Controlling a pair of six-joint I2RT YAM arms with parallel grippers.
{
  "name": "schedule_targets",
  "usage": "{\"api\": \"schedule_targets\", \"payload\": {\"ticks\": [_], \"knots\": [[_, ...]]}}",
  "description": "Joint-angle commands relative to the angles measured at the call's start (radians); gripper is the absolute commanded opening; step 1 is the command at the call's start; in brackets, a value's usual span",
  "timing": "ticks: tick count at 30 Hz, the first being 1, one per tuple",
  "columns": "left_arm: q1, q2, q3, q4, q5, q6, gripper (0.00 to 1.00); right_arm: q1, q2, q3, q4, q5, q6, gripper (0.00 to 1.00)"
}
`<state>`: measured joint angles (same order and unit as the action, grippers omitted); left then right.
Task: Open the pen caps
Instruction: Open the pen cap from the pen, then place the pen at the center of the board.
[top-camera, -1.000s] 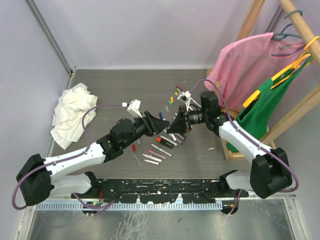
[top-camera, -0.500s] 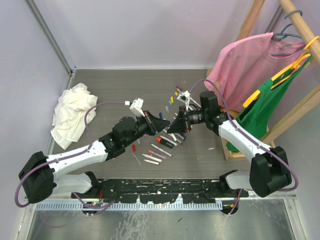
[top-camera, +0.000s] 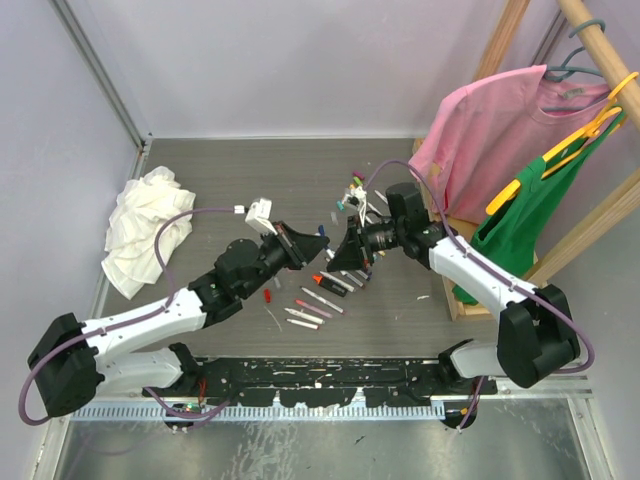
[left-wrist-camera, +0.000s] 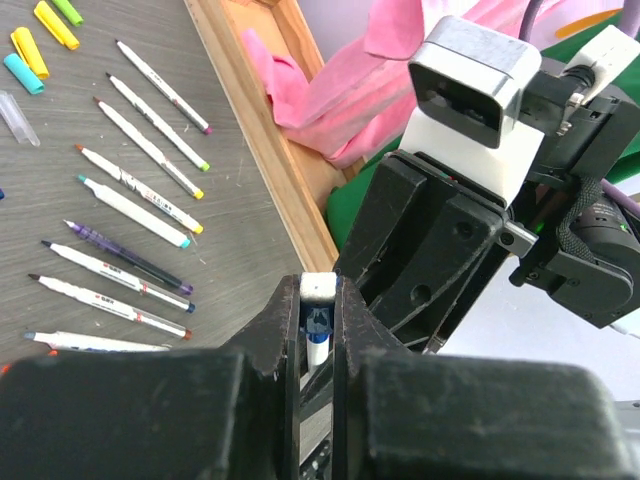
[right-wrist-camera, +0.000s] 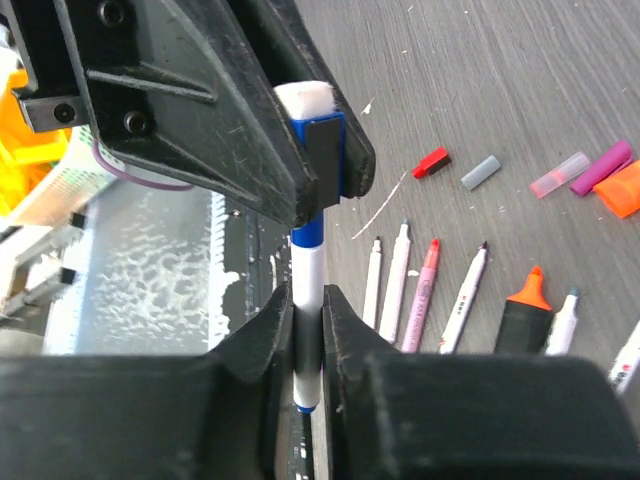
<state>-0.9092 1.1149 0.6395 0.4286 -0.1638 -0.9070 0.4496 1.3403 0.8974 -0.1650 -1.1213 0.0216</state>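
A blue-capped white pen (right-wrist-camera: 307, 290) hangs in the air between both arms. My left gripper (left-wrist-camera: 318, 320) is shut on its blue pen cap (left-wrist-camera: 317, 328), and the same gripper (right-wrist-camera: 318, 150) shows at the top of the right wrist view. My right gripper (right-wrist-camera: 307, 335) is shut on the white barrel below the cap. Cap and barrel stand in one line with no gap. From above, the left gripper (top-camera: 320, 243) and right gripper (top-camera: 342, 252) meet tip to tip. Loose pen caps lie on the table: yellow (left-wrist-camera: 55, 22), cyan (left-wrist-camera: 22, 72), red (right-wrist-camera: 432, 162), purple (right-wrist-camera: 600, 166).
Several uncapped pens (left-wrist-camera: 140, 190) lie in rows under the grippers, and more pens (top-camera: 312, 300) lie near the front. A white rag (top-camera: 145, 230) is at the left. A wooden rack (top-camera: 505, 55) with a pink shirt (top-camera: 500, 130) and a green shirt (top-camera: 530, 220) stands at the right.
The left gripper has shut on the blue cap. Both grippers, joined by the pen, have shifted a little to the left.
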Motion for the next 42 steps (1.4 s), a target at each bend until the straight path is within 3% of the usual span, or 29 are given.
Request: {"api": "schedule_targets", "payload": {"ticks": [1,3,6,12,17,21,28,35,42], "knots": [[0.005,-0.048,-0.013,0.081,-0.050,0.038,0.00,0.013,0.006,0.061,-0.032,0.046,-0.031,0.08],[0.009,-0.062,-0.017,0.080,-0.062,0.049,0.00,0.018,0.012,0.072,-0.049,0.066,-0.030,0.01],[0.058,-0.113,-0.018,0.059,-0.092,0.076,0.00,0.036,0.019,0.074,-0.055,0.071,-0.025,0.01],[0.410,-0.214,0.049,-0.074,-0.056,0.062,0.00,0.107,0.064,0.080,-0.064,0.098,-0.028,0.01],[0.560,-0.270,0.087,-0.168,-0.002,0.031,0.00,0.139,0.086,0.086,-0.076,0.130,-0.036,0.01],[0.585,-0.339,0.030,-0.235,0.014,-0.007,0.00,0.199,0.093,0.085,-0.095,0.199,-0.067,0.01],[0.585,-0.484,-0.117,-0.609,0.041,-0.067,0.00,0.485,0.203,0.137,-0.208,0.493,-0.198,0.01],[0.586,-0.576,-0.094,-1.109,-0.152,-0.167,0.00,0.688,0.308,0.179,-0.229,0.753,-0.218,0.03],[0.586,-0.697,-0.131,-1.159,-0.171,-0.199,0.00,0.772,0.403,0.223,-0.245,0.959,-0.223,0.08]]}}
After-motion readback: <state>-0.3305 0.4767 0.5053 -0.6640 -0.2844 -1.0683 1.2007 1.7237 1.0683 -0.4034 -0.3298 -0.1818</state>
